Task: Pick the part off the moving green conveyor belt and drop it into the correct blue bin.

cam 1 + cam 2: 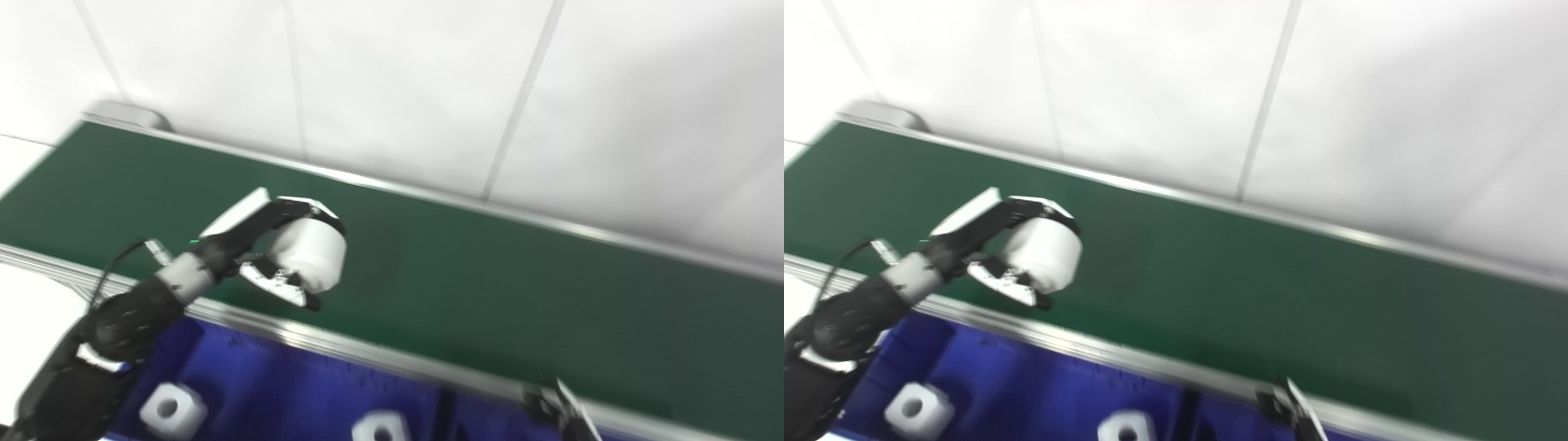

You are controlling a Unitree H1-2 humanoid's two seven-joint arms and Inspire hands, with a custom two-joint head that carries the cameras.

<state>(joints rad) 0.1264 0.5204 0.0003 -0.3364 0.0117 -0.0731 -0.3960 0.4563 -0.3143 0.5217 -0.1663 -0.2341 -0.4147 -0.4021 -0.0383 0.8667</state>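
Note:
My left hand is shut on a white cylindrical part and holds it over the near side of the green conveyor belt. It also shows in the right eye view. Only the fingertips of my right hand show at the bottom edge, by the belt's near rail; I cannot tell if it is open or shut. A blue bin lies below the belt's near rail, with two white parts with holes in it.
The belt's metal rail runs between belt and bin. A dark divider splits the blue bin area. A white panelled wall stands behind the belt. A grey belt end cap is at the far left.

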